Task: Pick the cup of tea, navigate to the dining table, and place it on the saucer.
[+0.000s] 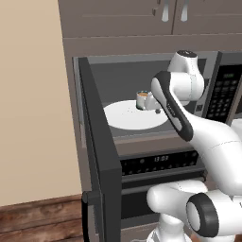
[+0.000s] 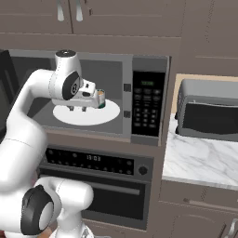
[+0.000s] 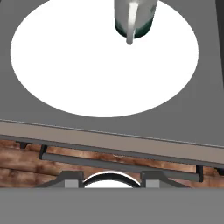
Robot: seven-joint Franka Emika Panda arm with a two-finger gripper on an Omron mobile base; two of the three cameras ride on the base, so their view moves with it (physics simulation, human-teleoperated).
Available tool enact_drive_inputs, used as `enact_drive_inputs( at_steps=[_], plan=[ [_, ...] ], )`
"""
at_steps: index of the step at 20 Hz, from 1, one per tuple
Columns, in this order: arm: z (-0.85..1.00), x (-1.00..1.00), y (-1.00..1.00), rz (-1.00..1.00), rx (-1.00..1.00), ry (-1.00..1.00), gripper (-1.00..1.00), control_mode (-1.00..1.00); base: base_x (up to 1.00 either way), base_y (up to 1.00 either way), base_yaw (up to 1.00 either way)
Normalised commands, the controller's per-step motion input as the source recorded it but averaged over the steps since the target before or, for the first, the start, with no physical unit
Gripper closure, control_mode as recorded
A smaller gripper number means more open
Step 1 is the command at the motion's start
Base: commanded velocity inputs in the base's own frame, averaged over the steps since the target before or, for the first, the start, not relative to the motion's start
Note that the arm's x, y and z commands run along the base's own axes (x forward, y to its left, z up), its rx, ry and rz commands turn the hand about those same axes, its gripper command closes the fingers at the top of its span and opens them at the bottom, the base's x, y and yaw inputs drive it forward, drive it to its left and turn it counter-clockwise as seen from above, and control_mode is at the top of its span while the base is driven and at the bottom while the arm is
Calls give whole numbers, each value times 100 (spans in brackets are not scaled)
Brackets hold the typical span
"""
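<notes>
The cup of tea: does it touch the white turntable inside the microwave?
Touching. The hand view shows the cup of tea standing upright with its base directly on the white turntable, with no gap.

Built-in microwave [image 2: 93,97] standing open, its door [image 1: 99,156] hanging left; white turntable [image 3: 100,57] lying inside, beyond the fingers. Oven [image 2: 100,181] sitting below, brown cabinets [image 1: 142,16] running above. Marble counter [image 2: 200,160] carrying a toaster oven [image 2: 207,111]. Beige wall [image 1: 33,104] meeting wood floor [image 1: 38,220].
</notes>
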Motion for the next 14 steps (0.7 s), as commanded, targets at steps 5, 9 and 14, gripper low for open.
enact_drive_inputs(
  at_steps=[5,9,14],
  plan=[
    [0,0,0,0,0,0,-100,-100,0,0,0],
    [0,-5,0,0,0,-9,-100,-100,0,0,0],
    [0,-32,0,0,0,-39,-100,-100,0,0,0]
  ],
)
